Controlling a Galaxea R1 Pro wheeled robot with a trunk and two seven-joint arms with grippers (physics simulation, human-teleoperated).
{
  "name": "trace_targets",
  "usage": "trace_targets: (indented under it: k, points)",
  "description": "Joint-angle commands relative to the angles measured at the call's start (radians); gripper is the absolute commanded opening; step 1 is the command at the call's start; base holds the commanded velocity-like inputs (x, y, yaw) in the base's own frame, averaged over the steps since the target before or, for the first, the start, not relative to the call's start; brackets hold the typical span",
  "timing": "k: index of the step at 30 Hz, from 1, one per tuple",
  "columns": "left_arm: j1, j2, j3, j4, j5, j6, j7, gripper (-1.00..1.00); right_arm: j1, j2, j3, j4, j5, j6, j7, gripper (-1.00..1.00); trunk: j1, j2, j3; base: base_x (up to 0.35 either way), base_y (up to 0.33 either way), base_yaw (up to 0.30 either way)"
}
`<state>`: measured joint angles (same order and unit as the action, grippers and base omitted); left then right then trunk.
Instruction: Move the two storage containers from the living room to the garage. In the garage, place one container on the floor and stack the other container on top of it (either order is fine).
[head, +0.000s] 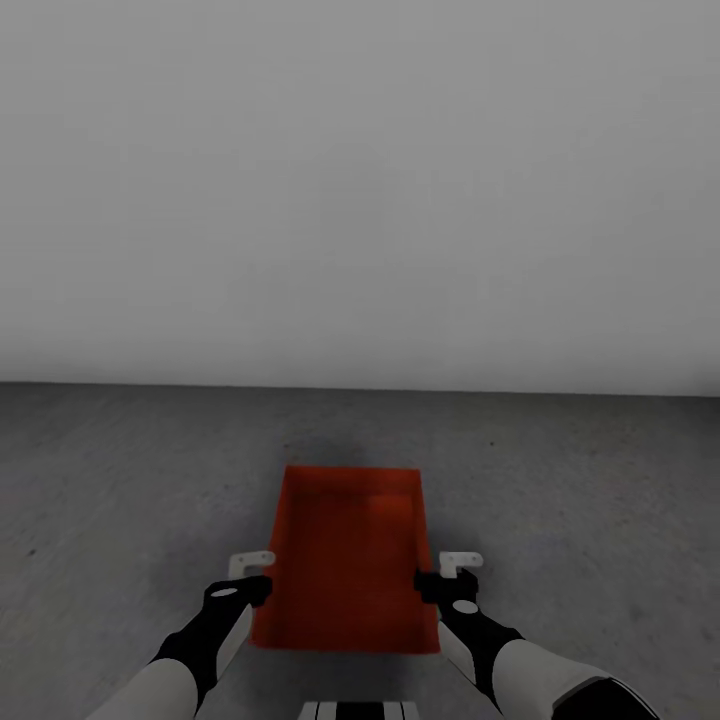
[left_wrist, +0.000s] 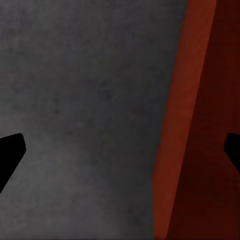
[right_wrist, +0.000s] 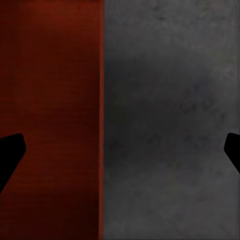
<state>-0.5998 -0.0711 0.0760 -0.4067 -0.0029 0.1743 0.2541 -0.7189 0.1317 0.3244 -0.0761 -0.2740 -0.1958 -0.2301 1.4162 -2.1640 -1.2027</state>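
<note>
The left claw (head: 252, 578) sits at the left long wall of the storage container (head: 345, 560), black fingered with a white plate behind it, its arm sleeved in black and white. In the left wrist view its two dark fingers (left_wrist: 10, 155) stand wide apart, one over bare floor (left_wrist: 80, 110) and the other over the container's (left_wrist: 200, 150) inside, so the thin wall passes between them with daylight on both sides; the claw is spread and not pinching. The floor is dark grey, rough and mottled like concrete. Just inward of that claw lies the container: a shallow, open-topped rectangular bin of smooth orange-red, flat thin walls, nothing inside it. Its long axis runs straight away from the robot toward the plain white wall (head: 360, 190), one short end near the robot's trunk and the other pointing at the wall. A soft shadow lies on the floor (head: 120, 500) just past the far end; whether the bin rests on the floor or hangs slightly above it I cannot tell. Across the bin, the right claw (head: 447, 578) mirrors the left one at the right long wall. In the right wrist view its fingers (right_wrist: 10, 155) are likewise spread, straddling the wall edge of the container (right_wrist: 50, 110) with grey floor (right_wrist: 170, 120) on the outer side.
</note>
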Motion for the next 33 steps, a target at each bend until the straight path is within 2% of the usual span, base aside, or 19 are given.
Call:
trace_targets:
  k: [1,12,33]
  points:
    - [0.000,-0.001,0.005,-0.002,-0.001,0.005,0.001,1.00,-0.001,0.000,0.008,0.001,-0.010,-0.004,-0.003,1.00,-0.004,0.007,0.003,0.000,0.000,0.000]
    - [0.000,0.000,0.004,0.002,-0.011,0.000,0.003,1.00,-0.001,-0.001,0.008,0.001,-0.010,-0.004,-0.003,1.00,-0.046,0.084,0.037,0.000,0.000,0.000]
    - [0.000,0.004,0.003,0.002,-0.005,-0.001,0.001,1.00,-0.001,-0.001,0.008,0.001,-0.010,-0.005,0.006,1.00,-0.127,0.231,0.103,0.000,0.000,0.000]
